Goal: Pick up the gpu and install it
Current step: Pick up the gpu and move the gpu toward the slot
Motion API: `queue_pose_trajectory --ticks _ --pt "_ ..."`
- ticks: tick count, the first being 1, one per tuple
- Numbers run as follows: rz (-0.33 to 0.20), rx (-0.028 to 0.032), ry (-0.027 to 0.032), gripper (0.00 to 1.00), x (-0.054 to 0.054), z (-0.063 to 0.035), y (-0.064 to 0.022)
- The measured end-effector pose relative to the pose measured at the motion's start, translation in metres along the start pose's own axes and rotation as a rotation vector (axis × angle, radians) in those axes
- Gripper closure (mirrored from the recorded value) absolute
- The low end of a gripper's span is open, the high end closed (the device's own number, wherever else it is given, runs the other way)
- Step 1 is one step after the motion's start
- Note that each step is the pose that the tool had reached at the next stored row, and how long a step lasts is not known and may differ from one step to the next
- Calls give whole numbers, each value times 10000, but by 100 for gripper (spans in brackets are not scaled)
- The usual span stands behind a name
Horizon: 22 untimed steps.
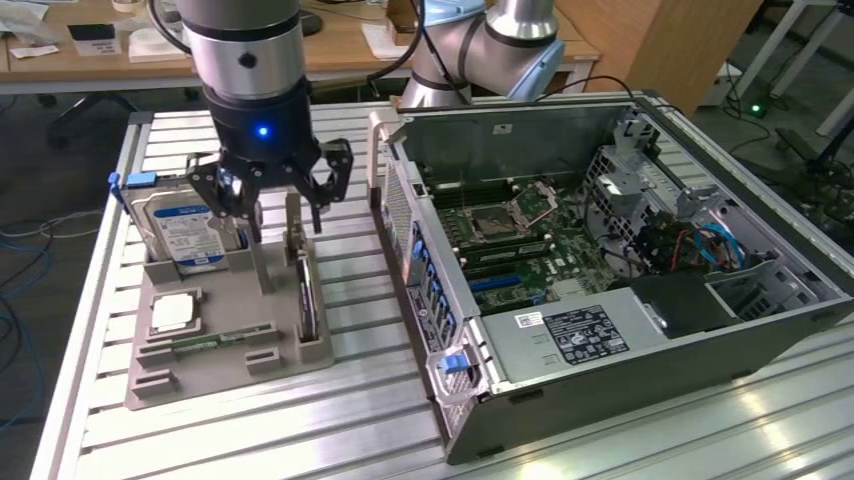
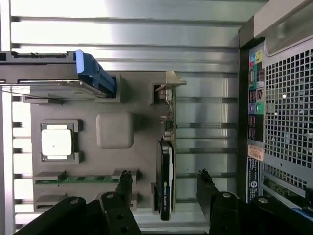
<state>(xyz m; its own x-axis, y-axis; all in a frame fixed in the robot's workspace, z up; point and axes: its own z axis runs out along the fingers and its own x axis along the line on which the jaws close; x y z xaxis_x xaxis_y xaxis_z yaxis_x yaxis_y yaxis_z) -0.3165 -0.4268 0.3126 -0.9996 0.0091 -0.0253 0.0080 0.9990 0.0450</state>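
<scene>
**Q:** End effector status?

**A:** The end effector (image 2: 164, 175) is spread wide and holds nothing. It hangs over the gpu (image 2: 165, 182), one finger to each side, apparently without contact.

**Q:** Gpu location?

**A:** On edge in the grey holder (image 1: 220, 310) on the surface, beside the open case (image 1: 694, 330).

**Q:** Progress?

**A:** Judged early: not grasped, not lifted, not installed.

Robotics lab: slotted aluminium bench (image 1: 334, 425), open computer tower (image 1: 587, 335), cluttered wooden desks (image 1: 340, 50) behind.

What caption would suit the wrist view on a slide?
Open hand poised over the gpu, which stands on edge in its grey holder beside the computer case.
</scene>
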Motion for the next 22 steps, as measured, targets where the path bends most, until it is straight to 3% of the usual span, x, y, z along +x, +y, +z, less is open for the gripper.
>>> queue_pose_trajectory --ticks 5,10,16,22 --pt "-212 -6 21 35 2 83 -20" --pt "-391 -10 119 35 -1 172 -48" --pt "-374 -13 123 35 -56 254 -69" --pt "38 -6 104 35 -57 362 -79"
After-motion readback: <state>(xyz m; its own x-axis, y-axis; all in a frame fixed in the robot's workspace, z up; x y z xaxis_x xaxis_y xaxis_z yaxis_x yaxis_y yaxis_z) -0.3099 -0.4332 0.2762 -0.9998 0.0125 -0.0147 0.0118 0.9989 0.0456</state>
